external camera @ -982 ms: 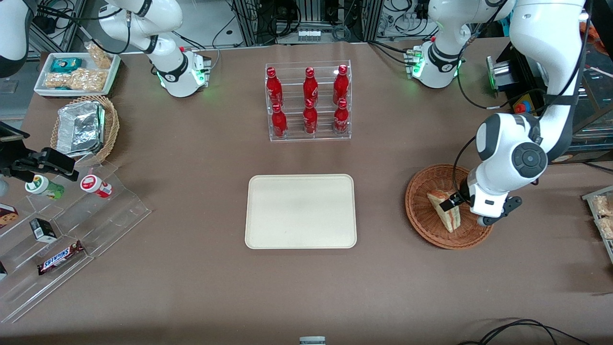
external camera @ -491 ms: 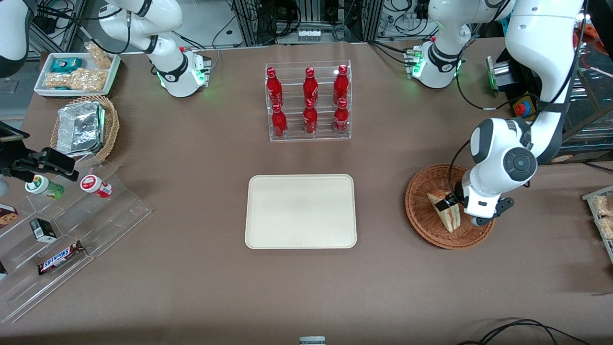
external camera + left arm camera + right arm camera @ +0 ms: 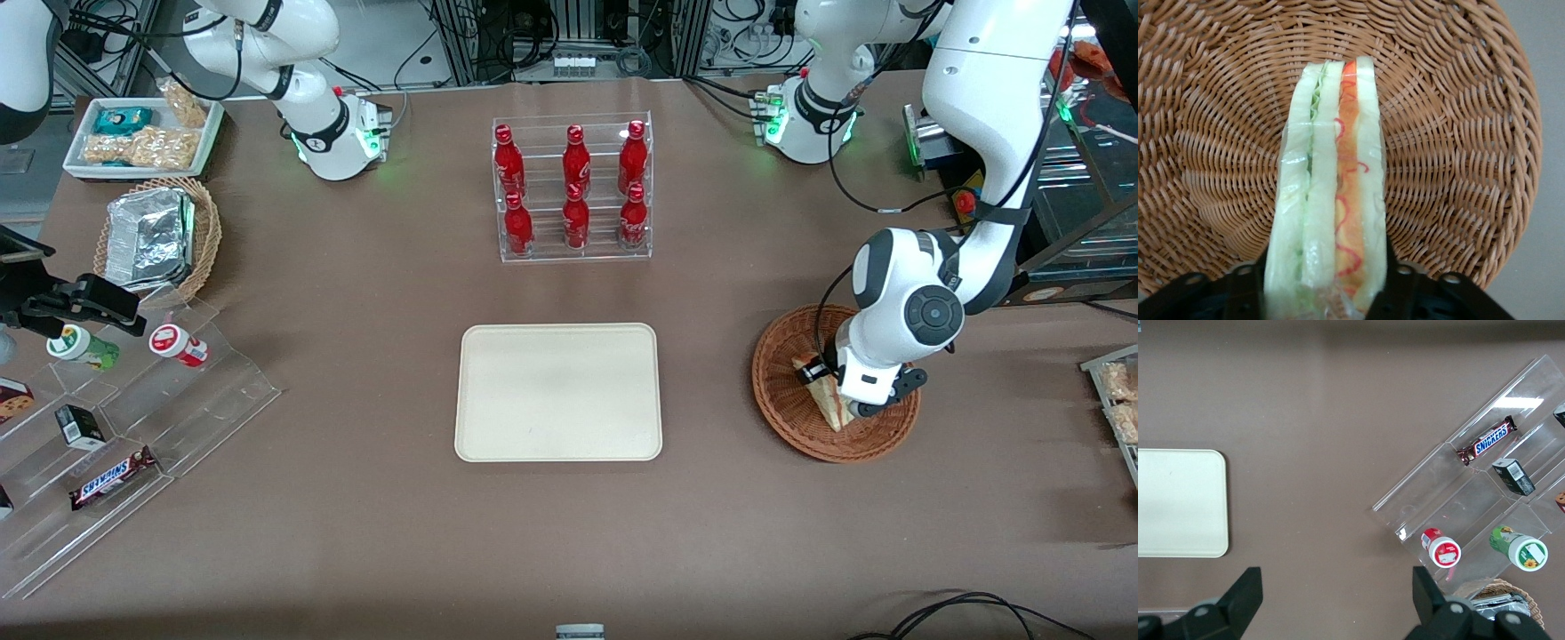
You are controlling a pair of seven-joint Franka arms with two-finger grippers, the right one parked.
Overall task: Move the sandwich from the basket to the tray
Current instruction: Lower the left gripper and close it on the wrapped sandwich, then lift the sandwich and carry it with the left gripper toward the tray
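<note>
Front view: hand (image 3: 825, 377) down inside the basket (image 3: 834, 383), at the working arm's end of the counter (image 3: 356, 533). One dark finger (image 3: 807, 370) pressed to the face of the sandwich (image 3: 830, 401) toward the tray; the second finger hidden by the wrist. Sandwich standing on edge in the basket, pale wedge with its striped cut edge showing, partly covered by the white wrist housing. Cream tray (image 3: 558, 392) bare at mid-counter, well apart from the basket, toward the parked arm's end. Rack of red bottles (image 3: 573, 188) farther from the camera than the tray.

Left wrist view: sandwich (image 3: 1328, 187) upright between the two dark fingers (image 3: 1238, 290), one against each bread face, narrowed to the width of the wedge and gripping it near its wider end. Clear wrap visible over the bread; orange-red stripe and green leaf along the cut edge. Woven basket (image 3: 1458, 133) floor all around it; whether the sandwich touches the weave: cannot tell.

Right wrist view: corner of the tray (image 3: 1178, 503) on brown counter, clear stepped display (image 3: 1478, 493) with snacks nearby.
</note>
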